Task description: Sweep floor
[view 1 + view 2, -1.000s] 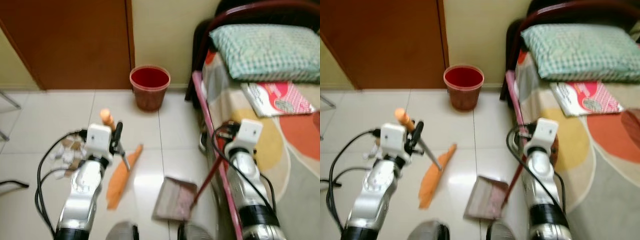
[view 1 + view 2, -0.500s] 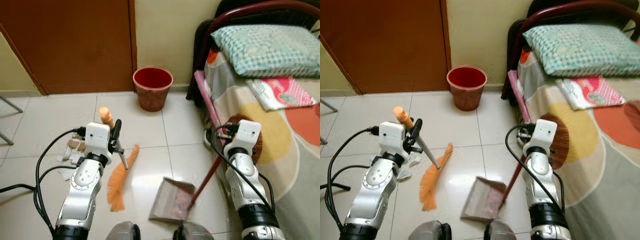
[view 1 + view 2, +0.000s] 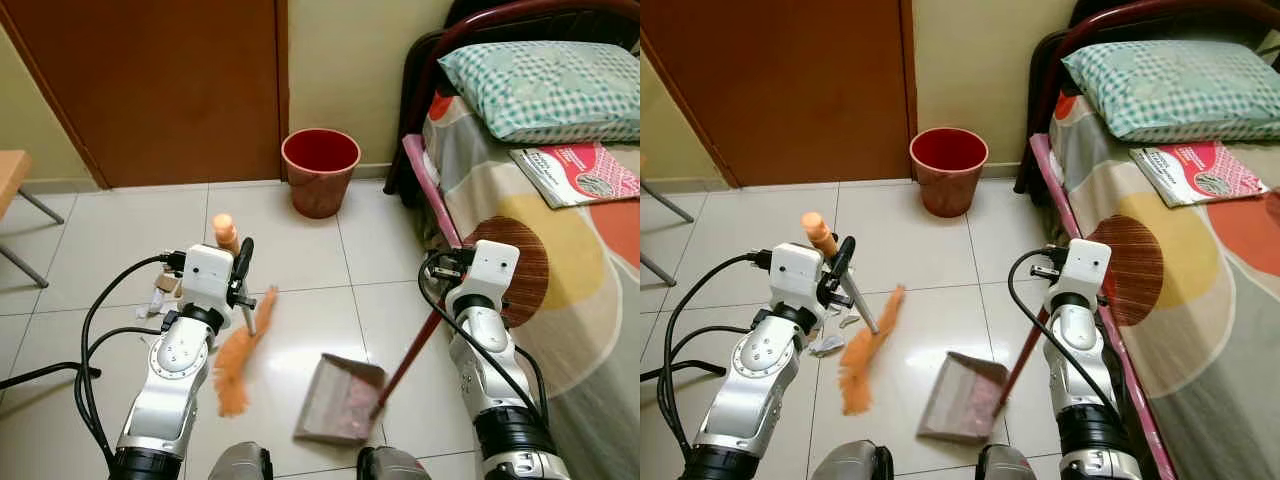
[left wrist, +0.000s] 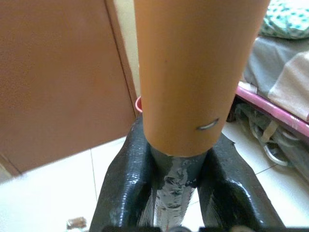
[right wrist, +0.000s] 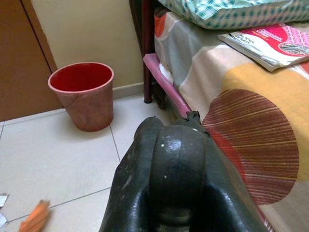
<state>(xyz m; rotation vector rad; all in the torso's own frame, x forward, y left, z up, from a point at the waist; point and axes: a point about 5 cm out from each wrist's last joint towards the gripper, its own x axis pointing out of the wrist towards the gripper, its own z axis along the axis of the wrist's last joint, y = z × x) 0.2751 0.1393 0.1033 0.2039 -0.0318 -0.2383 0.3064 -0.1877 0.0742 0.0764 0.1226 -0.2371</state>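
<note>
My left gripper (image 3: pixel 240 278) is shut on a broom's grey shaft (image 4: pixel 175 191), just below its orange grip (image 4: pixel 193 72). The broom's orange bristles (image 3: pixel 237 357) rest on the white tiles in front of me and look blurred. My right gripper (image 5: pixel 176 169) is shut on the black end of a dustpan's red handle (image 3: pixel 408 352). The brown dustpan (image 3: pixel 338 398) lies flat on the floor, right of the bristles. Small paper scraps (image 3: pixel 830 342) lie on the tiles by my left arm, left of the bristles.
A red bin (image 3: pixel 320 170) stands against the wall beside a brown door (image 3: pixel 150 80). A bed (image 3: pixel 590 270) with a pillow (image 3: pixel 545 75) and a magazine (image 3: pixel 578 172) runs along my right. A wooden furniture corner (image 3: pixel 8 175) on metal legs shows at far left.
The whole view has shifted as the camera moved. The broom's bristles have drawn back a little toward me and are blurred now. Both grippers keep their holds.
</note>
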